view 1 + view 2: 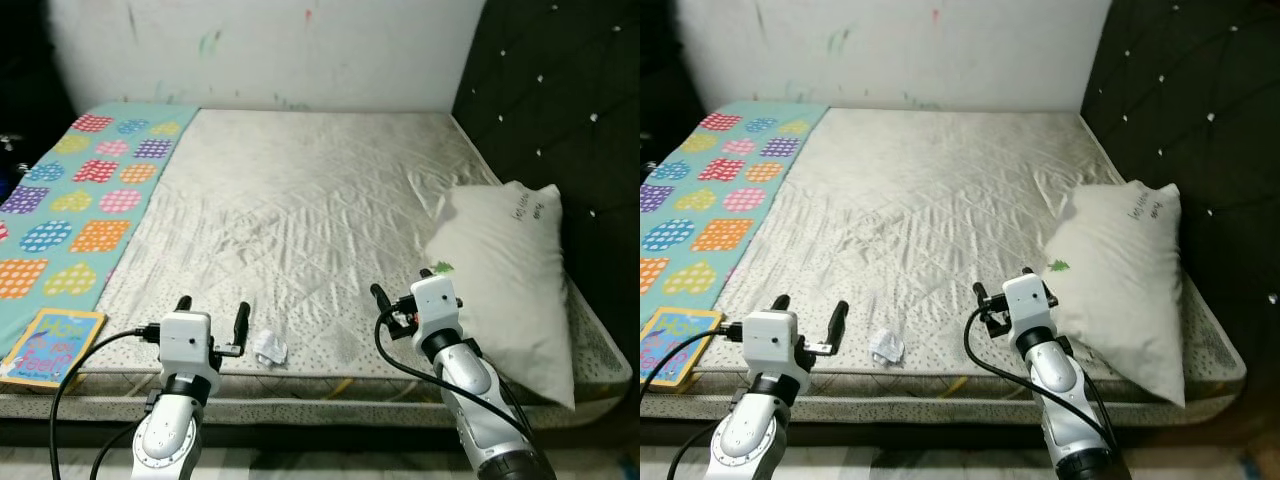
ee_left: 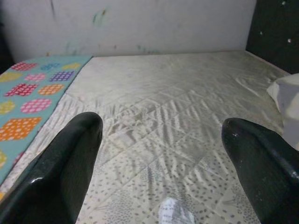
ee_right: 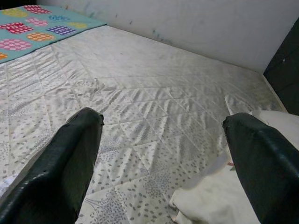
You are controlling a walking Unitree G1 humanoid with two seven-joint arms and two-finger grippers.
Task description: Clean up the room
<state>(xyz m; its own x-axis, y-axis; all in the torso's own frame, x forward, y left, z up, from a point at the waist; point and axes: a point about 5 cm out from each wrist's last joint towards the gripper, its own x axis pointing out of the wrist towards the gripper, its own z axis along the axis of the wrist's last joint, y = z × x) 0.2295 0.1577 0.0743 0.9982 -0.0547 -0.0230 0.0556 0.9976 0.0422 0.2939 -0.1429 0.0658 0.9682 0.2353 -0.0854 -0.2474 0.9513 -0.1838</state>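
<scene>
A crumpled paper (image 1: 268,347) is seen on the mattress (image 1: 300,210) near its front edge, just beside the left gripper (image 1: 212,313), whose fingers are held apart. The right gripper (image 1: 405,293), fingers likewise spread, is held beside a white pillow (image 1: 510,270). A book (image 1: 50,345) lies on the patterned blanket (image 1: 80,190).
</scene>
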